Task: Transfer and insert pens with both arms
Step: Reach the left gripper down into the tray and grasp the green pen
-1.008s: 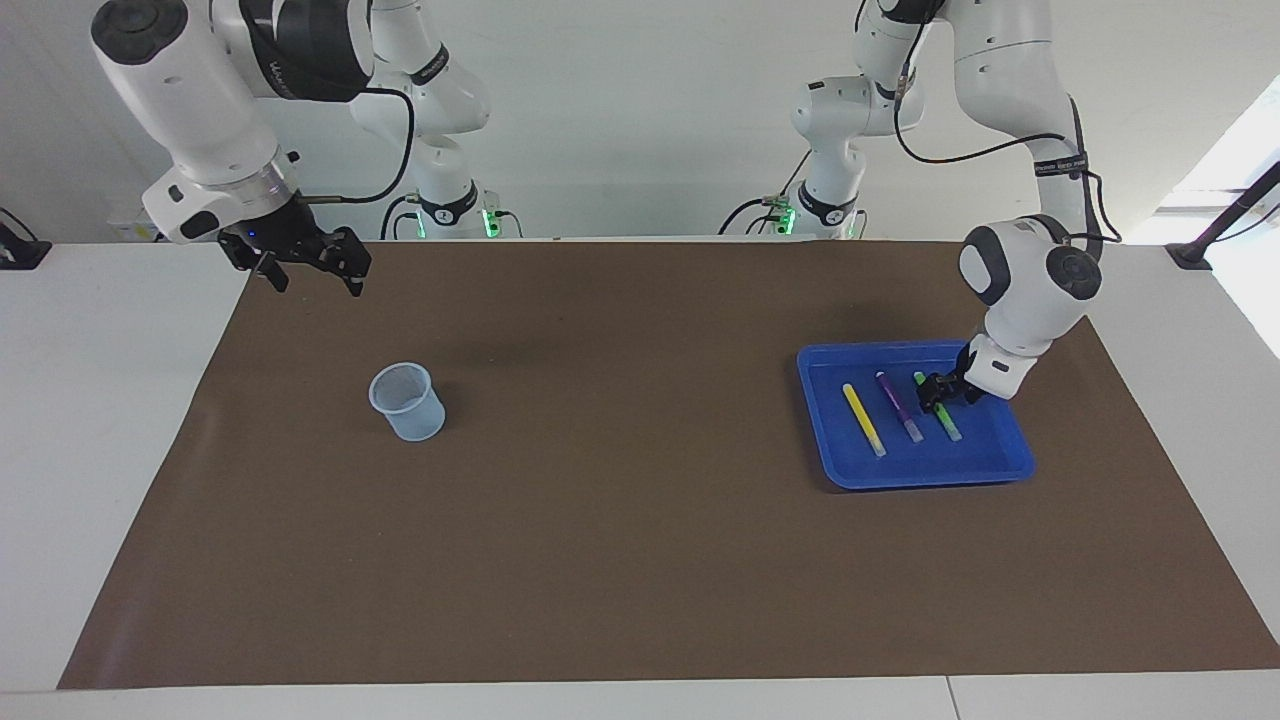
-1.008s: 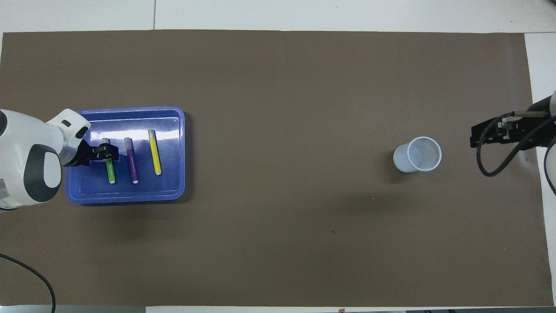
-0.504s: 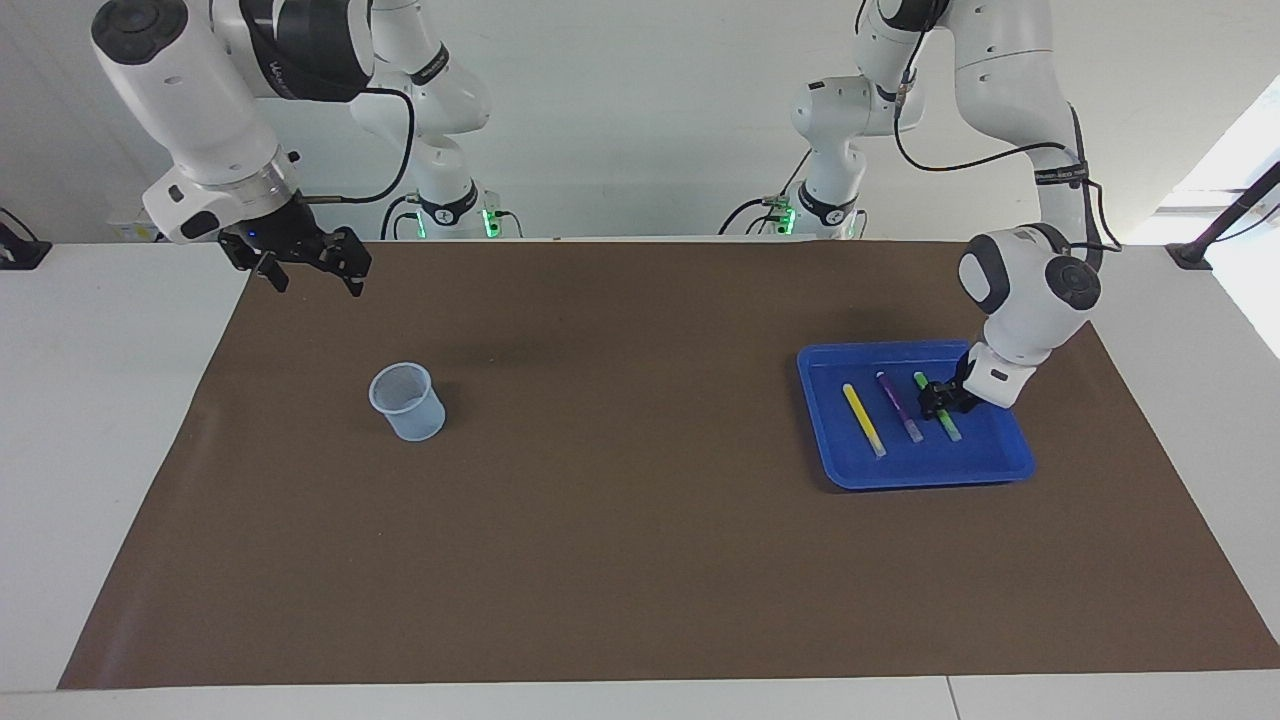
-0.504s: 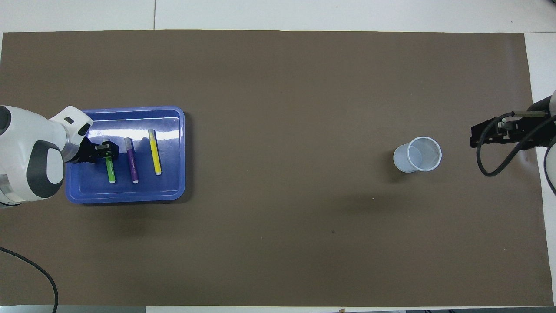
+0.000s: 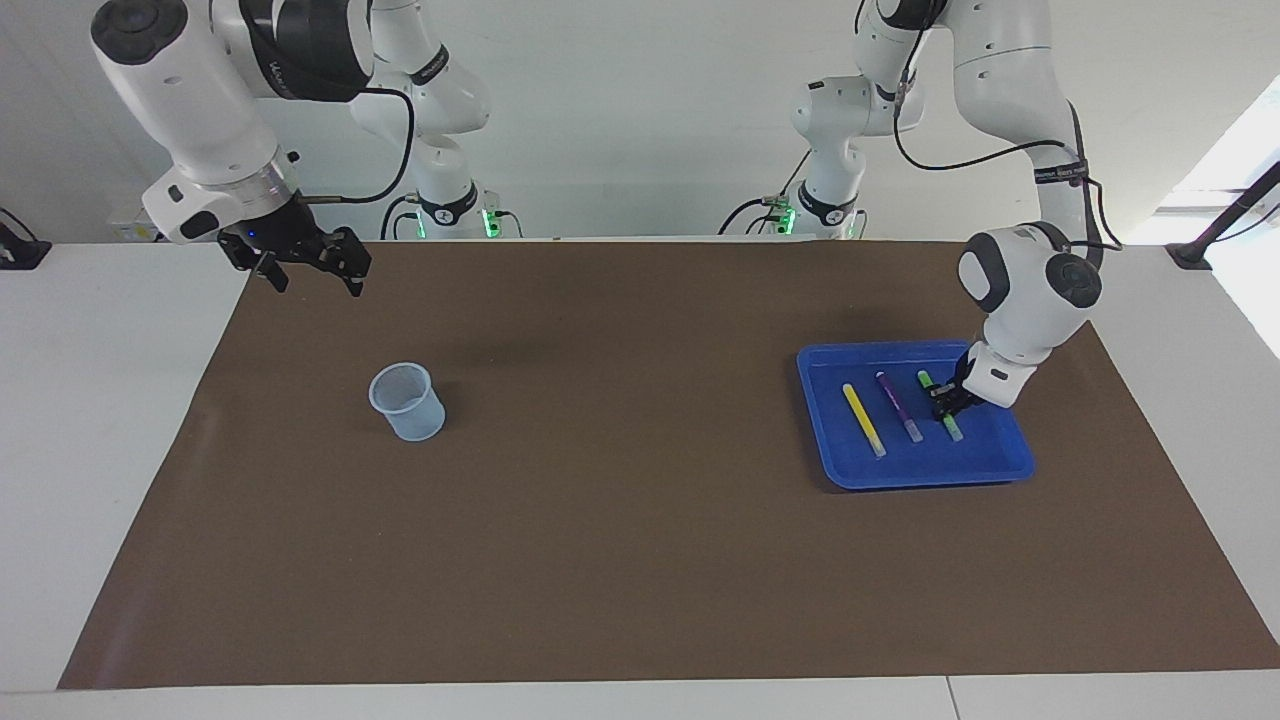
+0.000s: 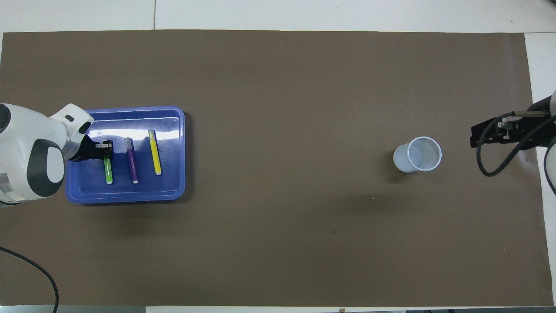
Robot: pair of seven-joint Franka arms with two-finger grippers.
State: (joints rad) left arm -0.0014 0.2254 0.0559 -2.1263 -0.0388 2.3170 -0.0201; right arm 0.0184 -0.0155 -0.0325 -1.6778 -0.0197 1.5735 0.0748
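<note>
Three pens lie side by side in the blue tray (image 5: 920, 478) (image 6: 130, 198) at the left arm's end of the table: yellow (image 5: 863, 420) (image 6: 154, 152), purple (image 5: 898, 405) (image 6: 131, 161) and green (image 5: 951, 429) (image 6: 108, 170). My left gripper (image 5: 942, 405) (image 6: 105, 150) is down in the tray, shut on the green pen around its middle. The green pen still lies low in the tray. My right gripper (image 5: 318, 285) (image 6: 474, 140) waits open in the air over the mat's edge at the right arm's end, holding nothing.
A clear plastic cup (image 5: 407, 402) (image 6: 418, 154) stands upright on the brown mat (image 5: 620, 520) toward the right arm's end. My two arms' white bases with green lights (image 5: 455, 205) stand by the table's edge at the robots' end.
My left gripper has closed on the green pen and drawn slightly toward the tray's outer side. The green pen shifted a little with it. The right arm has not moved.
</note>
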